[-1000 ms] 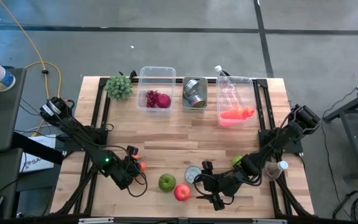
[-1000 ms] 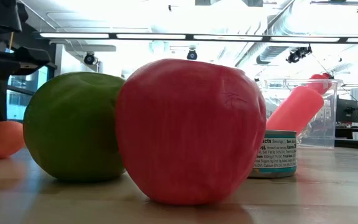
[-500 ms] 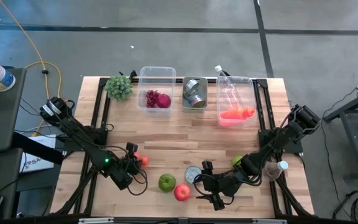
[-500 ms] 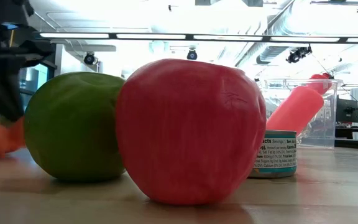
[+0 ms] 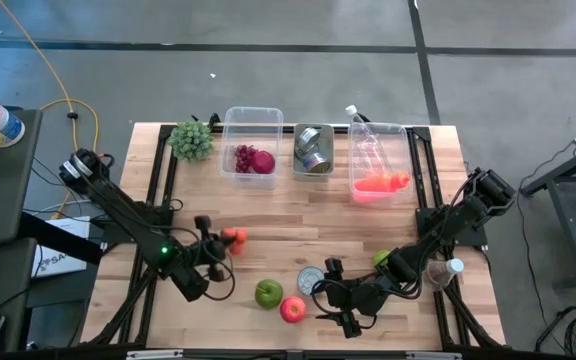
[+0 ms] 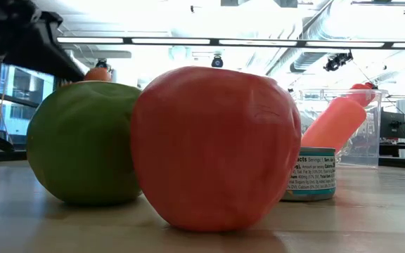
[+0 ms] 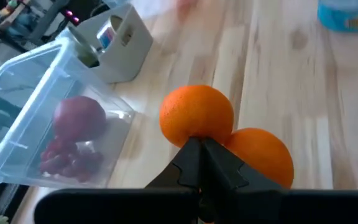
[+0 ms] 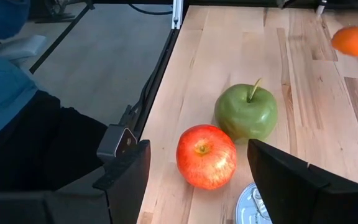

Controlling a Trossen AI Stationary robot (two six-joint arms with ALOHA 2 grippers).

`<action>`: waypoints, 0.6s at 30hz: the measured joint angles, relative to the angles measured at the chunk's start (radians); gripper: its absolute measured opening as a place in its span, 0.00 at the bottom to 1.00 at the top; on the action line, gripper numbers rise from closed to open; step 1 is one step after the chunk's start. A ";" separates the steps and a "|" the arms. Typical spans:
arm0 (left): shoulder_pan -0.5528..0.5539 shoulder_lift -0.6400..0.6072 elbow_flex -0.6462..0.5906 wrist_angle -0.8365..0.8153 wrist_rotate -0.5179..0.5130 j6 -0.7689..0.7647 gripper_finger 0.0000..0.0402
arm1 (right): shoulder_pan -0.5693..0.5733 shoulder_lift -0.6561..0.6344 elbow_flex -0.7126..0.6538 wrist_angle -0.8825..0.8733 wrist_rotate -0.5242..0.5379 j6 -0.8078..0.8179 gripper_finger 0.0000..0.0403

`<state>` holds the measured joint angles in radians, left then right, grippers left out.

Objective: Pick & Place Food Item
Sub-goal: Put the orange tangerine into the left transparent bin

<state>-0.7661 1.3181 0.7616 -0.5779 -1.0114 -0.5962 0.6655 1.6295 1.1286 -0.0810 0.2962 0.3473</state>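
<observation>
My left gripper [image 5: 218, 245] [image 7: 204, 148] is shut on an orange food item [image 5: 233, 237] made of two round lobes [image 7: 196, 115], held above the left half of the table. In the low view the orange item [image 6: 98, 73] shows above the green apple. My right gripper [image 5: 330, 296] stands open near the front edge. A green apple [image 8: 246, 112] and a red apple [image 8: 206, 155] rest on the wood ahead of its fingers, and a small tin can [image 5: 310, 280] stands beside them. My left gripper pinches the orange item where its two lobes meet [image 7: 213, 135], between the two shut fingers. The fingers slant down from the table's near left. The item is lifted clear of the table, with one lobe on each side of the fingertips.
Three bins line the far edge: one with dark red fruit [image 5: 251, 155], one with metal cans [image 5: 314, 150], one with a bottle and an orange-red item [image 5: 376, 170]. A green plant [image 5: 191, 140] sits at the far left. A clear bottle [image 5: 444, 270] lies by the right arm.
My left gripper has shut on the orange item, risen and gone toward the table's far edge while rolling its wrist. The item has left the table and now hangs clear above it. The apples and the can have stayed put.
</observation>
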 joint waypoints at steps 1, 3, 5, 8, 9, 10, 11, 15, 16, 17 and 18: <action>0.000 -0.013 0.000 0.003 -0.007 -0.004 0.00 | 0.000 0.000 0.000 0.000 0.000 0.000 0.64; 0.000 -0.041 0.000 0.016 -0.013 -0.003 0.00 | 0.000 0.000 0.000 -0.001 0.000 0.000 0.64; 0.001 -0.070 0.000 0.032 -0.017 -0.003 0.00 | 0.000 0.000 0.000 -0.007 0.000 0.000 0.64; 0.015 -0.113 0.000 0.074 -0.061 0.000 0.00 | 0.000 0.000 0.000 -0.015 0.000 0.000 0.64; 0.023 -0.129 0.000 0.087 -0.079 0.014 0.00 | 0.000 0.000 0.000 -0.016 0.001 0.000 0.64; 0.037 -0.144 0.000 0.106 -0.090 0.036 0.00 | 0.000 0.000 0.000 -0.016 0.004 0.000 0.64; 0.054 -0.159 0.000 0.130 -0.096 0.068 0.00 | 0.000 0.000 0.000 -0.016 0.011 0.000 0.64; 0.146 -0.225 0.002 0.264 -0.050 0.265 0.00 | 0.000 0.000 0.000 -0.016 0.018 0.000 0.64; 0.173 -0.239 0.002 0.293 -0.015 0.327 0.00 | 0.000 0.000 0.000 -0.016 0.019 0.000 0.64; 0.200 -0.253 0.002 0.315 0.021 0.380 0.00 | 0.000 0.000 0.000 -0.016 0.018 0.000 0.64; 0.228 -0.266 0.002 0.339 0.051 0.420 0.00 | 0.000 0.000 0.000 -0.017 0.019 0.000 0.64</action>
<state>-0.5380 1.0521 0.7635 -0.2386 -0.9603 -0.1763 0.6655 1.6295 1.1284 -0.0982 0.3148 0.3473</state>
